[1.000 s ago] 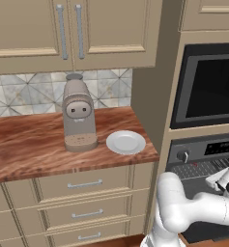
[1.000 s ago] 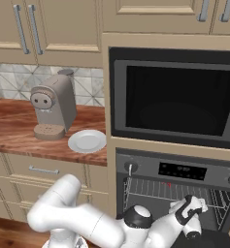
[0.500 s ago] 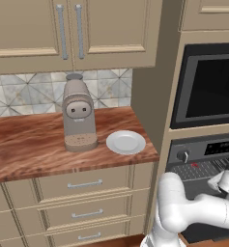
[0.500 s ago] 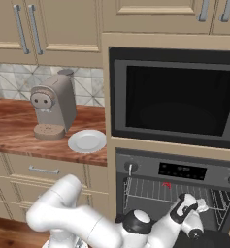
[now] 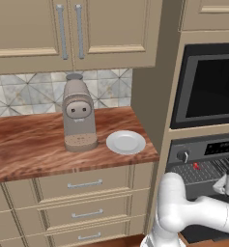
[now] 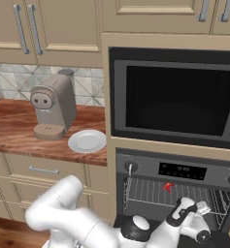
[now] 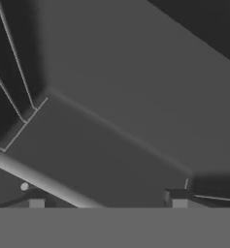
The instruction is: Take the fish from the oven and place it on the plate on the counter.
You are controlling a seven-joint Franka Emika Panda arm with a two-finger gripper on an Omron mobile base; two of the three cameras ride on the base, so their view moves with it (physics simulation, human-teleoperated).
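Lying on the oven [image 6: 184, 170] rack, fish [image 6: 168, 186] sits near the hand [image 6: 190, 209].

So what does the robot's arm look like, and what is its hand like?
The arm is glossy white, made of fat, rounded tube-shaped parts that bend like a chubby snake. One joint has a darker ring with a white cap on top. The gripper is a small white block with dark parts, ending in two little dark fingers. No cables or markings are visible.

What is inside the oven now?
Inside the oven a wire rack carries the small red fish. The gripper sits in front of the rack. The arm covers the lower part of the cavity.
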